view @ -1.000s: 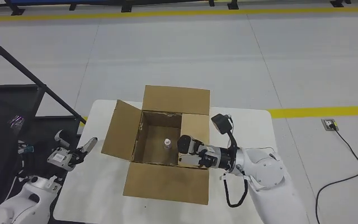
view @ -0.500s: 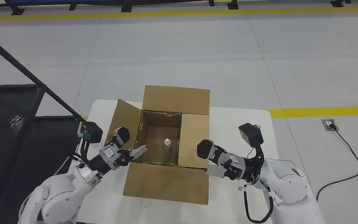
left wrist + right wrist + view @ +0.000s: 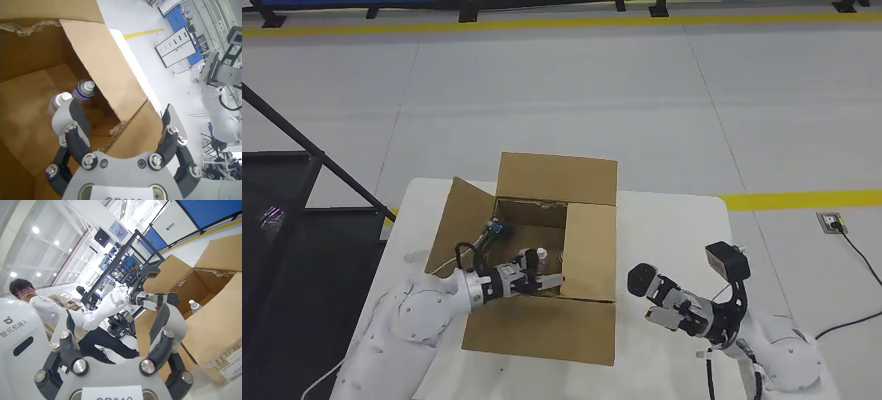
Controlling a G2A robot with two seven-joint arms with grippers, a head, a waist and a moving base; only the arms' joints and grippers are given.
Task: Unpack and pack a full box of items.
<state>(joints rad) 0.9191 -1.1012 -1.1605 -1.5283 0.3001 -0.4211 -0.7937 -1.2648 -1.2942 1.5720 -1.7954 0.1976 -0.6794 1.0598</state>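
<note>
Box (image 3: 538,330) being unpacked, left gripper (image 3: 545,284) hanging spread over its opening.
Top view: the left gripper is hanging past the near wall, a clear bottle (image 3: 539,256) standing just beyond its fingertips; the right gripper (image 3: 654,298) is sitting outside, well apart. Left wrist view: jaws are gaping, gripping nothing; clear bottle and spray can (image 3: 84,91) are standing upright side by side, ahead and below. Right wrist view: right jaws are gaping empty too, box ahead.

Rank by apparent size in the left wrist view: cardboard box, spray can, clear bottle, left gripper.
1. cardboard box
2. left gripper, though nearness to the camera enlarges it
3. spray can and clear bottle look alike; the jaws partly hide the bottle
</note>
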